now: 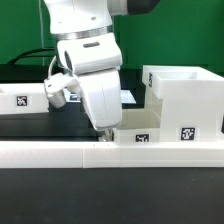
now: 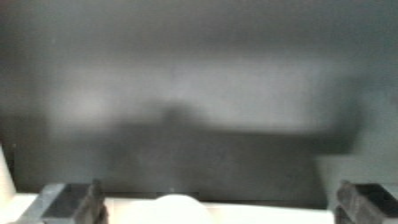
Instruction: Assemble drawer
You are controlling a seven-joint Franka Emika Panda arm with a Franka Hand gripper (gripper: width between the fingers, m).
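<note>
The big white casing (image 1: pixel 186 98) of the drawer stands at the exterior view's right, open at the top, with a marker tag on its front. A small white tray (image 1: pixel 140 136) with a tag lies just to the left of it, against the long low wall. My gripper (image 1: pixel 103 135) reaches down at that tray's left end. In the blurred wrist view the gripper (image 2: pixel 217 206) is open, its dark fingers (image 2: pixel 71 204) wide apart. Between them lies the tray's white face (image 2: pixel 249 213) with a rounded knob (image 2: pixel 173 201). Whether the fingers touch it I cannot tell.
A long low white wall (image 1: pixel 60 153) runs across the front of the black table. Another white tagged part (image 1: pixel 22 101) sits at the exterior view's left, partly behind the arm. A flat white sheet (image 1: pixel 131 97) shows behind the gripper. A green backdrop stands beyond.
</note>
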